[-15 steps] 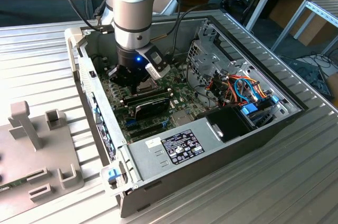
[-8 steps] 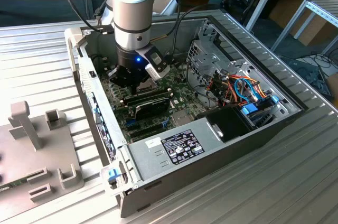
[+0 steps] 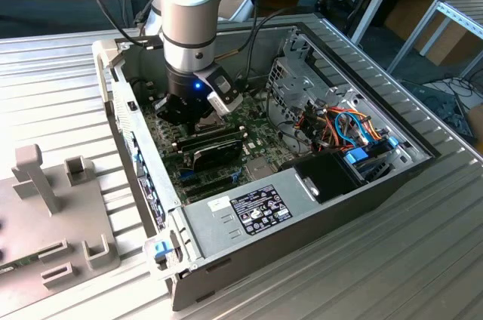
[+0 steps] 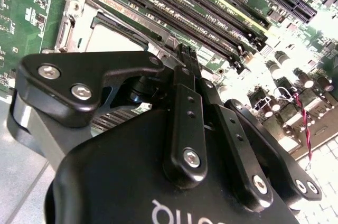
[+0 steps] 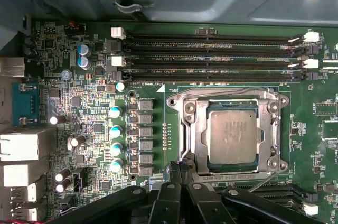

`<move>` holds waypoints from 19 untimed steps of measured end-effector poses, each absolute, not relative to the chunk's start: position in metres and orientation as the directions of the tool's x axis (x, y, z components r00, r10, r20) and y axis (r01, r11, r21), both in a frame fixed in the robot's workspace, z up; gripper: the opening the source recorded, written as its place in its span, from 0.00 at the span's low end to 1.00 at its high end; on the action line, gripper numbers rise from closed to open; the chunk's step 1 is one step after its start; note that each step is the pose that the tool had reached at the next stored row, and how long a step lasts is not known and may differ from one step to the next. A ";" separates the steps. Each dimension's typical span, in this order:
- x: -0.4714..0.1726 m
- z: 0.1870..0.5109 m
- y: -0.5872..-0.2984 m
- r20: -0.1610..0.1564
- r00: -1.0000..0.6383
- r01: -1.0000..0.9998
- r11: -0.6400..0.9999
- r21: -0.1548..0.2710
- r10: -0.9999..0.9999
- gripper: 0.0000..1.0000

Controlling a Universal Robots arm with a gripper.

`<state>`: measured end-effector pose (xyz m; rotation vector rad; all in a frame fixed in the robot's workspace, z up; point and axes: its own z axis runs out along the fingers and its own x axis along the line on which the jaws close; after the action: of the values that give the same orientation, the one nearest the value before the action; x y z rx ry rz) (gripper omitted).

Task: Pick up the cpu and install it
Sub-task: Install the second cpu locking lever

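Observation:
The cpu [image 5: 232,137], a flat square chip with a dull silver top, lies inside the motherboard socket, and the socket's metal frame [image 5: 191,129] stands around it. In the second wrist view the cpu [image 4: 108,36] shows just past the black finger linkage. My gripper [image 5: 179,167] is shut with nothing between its fingers, its tips hovering beside one edge of the socket and apart from the chip. The shut tips [image 4: 185,55] sit over the socket's rim. In the exterior view the arm's wrist [image 3: 189,101] reaches down into the open computer case.
Long black memory slots [image 5: 211,57] run alongside the socket. Capacitors [image 5: 115,129] and rear ports [image 5: 24,145] sit on the other side. In the case stand a power supply [image 3: 256,210], a drive cage [image 3: 298,78] and coloured cables [image 3: 347,127]. A grey fixture [image 3: 45,207] lies outside.

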<state>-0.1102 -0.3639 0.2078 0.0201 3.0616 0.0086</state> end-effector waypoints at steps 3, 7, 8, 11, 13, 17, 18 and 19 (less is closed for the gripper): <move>-0.110 0.208 -0.364 -0.080 -0.997 0.013 1.000 0.006 0.013 0.11; -0.110 0.212 -0.364 -0.080 -0.997 0.013 1.000 0.006 0.013 0.11; -0.110 0.215 -0.364 -0.080 -0.997 0.013 1.000 0.006 0.013 0.11; -0.110 0.229 -0.364 -0.080 -0.997 0.013 1.000 0.006 0.013 0.11; -0.110 0.239 -0.364 -0.080 -0.997 0.013 1.000 0.006 0.013 0.11; -0.110 0.241 -0.364 -0.080 -0.997 0.013 1.000 0.006 0.013 0.11; -0.110 0.241 -0.364 -0.080 -0.997 0.013 1.000 0.006 0.013 0.11; -0.110 0.241 -0.364 -0.079 -0.997 0.013 1.000 0.006 0.013 0.11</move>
<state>-0.1099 -0.3640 0.2407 0.0199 3.0619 0.0086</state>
